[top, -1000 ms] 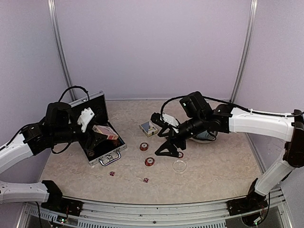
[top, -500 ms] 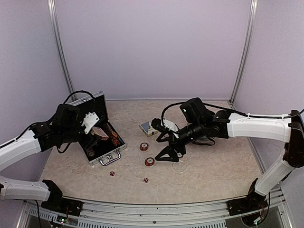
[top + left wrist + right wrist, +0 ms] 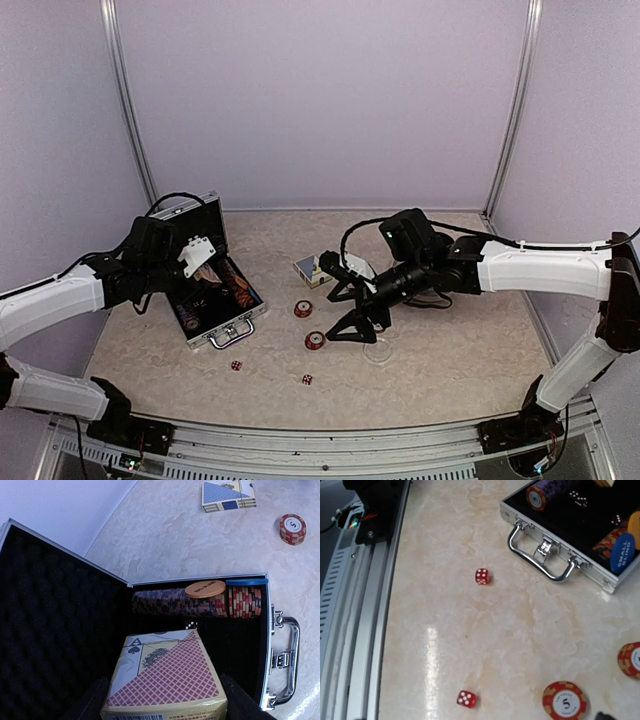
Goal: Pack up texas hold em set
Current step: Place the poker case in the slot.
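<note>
My left jaws grip the card box [image 3: 167, 675] over the open briefcase [image 3: 50, 620] at the surface's 9 o'clock, right jaws released above loose chips [image 3: 315, 341]; risk: box lands tilted on the chip row [image 3: 190, 603], blocking the lid.

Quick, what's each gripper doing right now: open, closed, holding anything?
Left gripper: fingers closed on the card box.
Right gripper: open, holding nothing.

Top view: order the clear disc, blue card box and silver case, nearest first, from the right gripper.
1. Clear disc, just beside the right gripper.
2. Blue card box, behind it.
3. Silver case, far left.
</note>
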Motion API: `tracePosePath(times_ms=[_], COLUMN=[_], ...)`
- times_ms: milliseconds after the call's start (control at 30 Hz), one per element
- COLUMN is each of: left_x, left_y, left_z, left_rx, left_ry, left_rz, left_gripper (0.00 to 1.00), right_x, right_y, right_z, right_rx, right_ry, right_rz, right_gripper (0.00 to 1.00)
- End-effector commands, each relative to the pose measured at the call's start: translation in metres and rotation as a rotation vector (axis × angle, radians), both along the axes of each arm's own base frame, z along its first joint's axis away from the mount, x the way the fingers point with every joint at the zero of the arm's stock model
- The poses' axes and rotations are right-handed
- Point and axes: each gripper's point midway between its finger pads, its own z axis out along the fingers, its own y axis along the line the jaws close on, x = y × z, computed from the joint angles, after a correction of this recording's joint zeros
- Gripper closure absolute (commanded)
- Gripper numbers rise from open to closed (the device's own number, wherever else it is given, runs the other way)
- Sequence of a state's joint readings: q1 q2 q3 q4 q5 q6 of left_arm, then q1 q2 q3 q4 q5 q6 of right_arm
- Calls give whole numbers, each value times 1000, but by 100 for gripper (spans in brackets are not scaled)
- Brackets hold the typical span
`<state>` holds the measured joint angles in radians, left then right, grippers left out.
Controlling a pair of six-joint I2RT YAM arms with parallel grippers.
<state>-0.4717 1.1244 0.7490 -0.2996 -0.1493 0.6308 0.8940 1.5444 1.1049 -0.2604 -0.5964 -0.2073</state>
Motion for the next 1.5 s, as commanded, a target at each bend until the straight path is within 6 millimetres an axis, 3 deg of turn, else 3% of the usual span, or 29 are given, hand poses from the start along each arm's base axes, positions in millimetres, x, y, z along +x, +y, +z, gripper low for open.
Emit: tracePosePath(times_ms=[0,533,1467], left_x=[22,52,73], left_y=[-3,12,21], left_z=[14,0,-32], left_rx=[-5,-44,-129], left_ry=[-82,-46,56], left_rz=[-21,-11,5], left_gripper=[75,73,73], right_x=[1,-1,0], right_y=[-1,1,0], right_z=[-4,-9,-22], right_rx=[3,2,-32], right_ry=[7,18,31], right_rz=[-4,10,9], right_gripper=[1,1,1])
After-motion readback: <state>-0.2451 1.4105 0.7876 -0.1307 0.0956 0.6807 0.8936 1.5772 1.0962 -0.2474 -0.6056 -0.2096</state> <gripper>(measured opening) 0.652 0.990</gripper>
